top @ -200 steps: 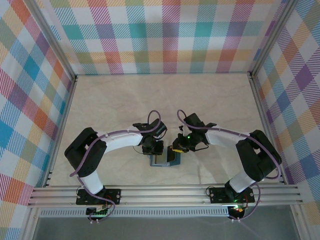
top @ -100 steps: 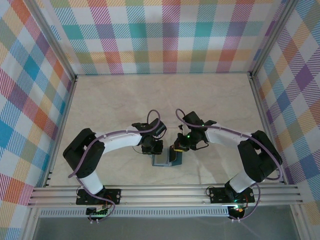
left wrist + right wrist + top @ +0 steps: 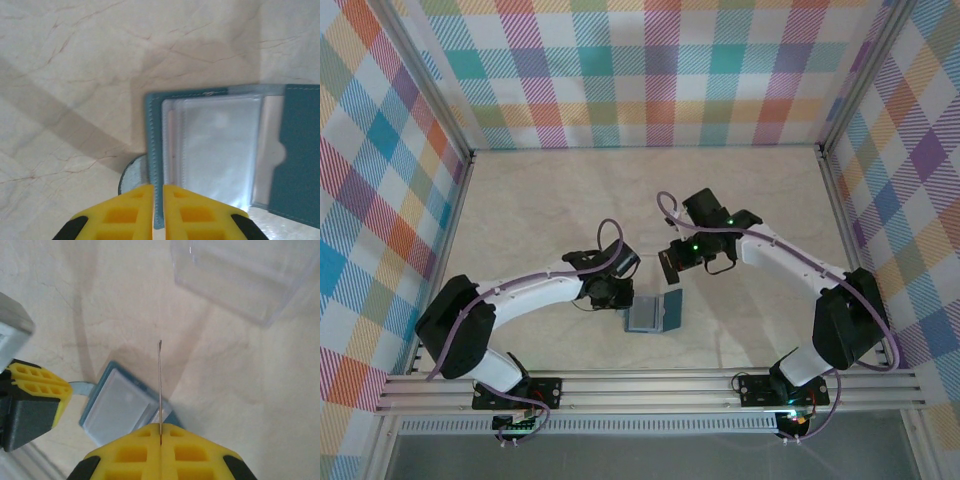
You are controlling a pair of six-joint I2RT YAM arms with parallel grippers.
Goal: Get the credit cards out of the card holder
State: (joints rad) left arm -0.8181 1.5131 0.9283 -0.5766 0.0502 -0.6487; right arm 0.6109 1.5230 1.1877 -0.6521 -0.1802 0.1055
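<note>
The left gripper (image 3: pixel 158 192) has its two yellow fingers almost together. The thin teal edge of the card holder (image 3: pixel 215 150) lies below the small gap between them, so it is not pinching that edge. The card holder lies open and flat on the pale table (image 3: pixel 75 75), right in front of this gripper. Its see-through pockets (image 3: pixel 220 135) face up, and its teal flap is on the side away from the fingers. A little grey tab (image 3: pixel 134 172) sticks out of the holder just beside the left finger. The right gripper (image 3: pixel 160 432) has its fingers squeezed tight on one credit card (image 3: pixel 160 385). The card points straight out from the fingers and looks like a thin line from its camera. This gripper and its card are up off the holder, with the holder on the table below. A clear box (image 3: pixel 240 275) stands on the table past the card's tip, well apart from it.
</note>
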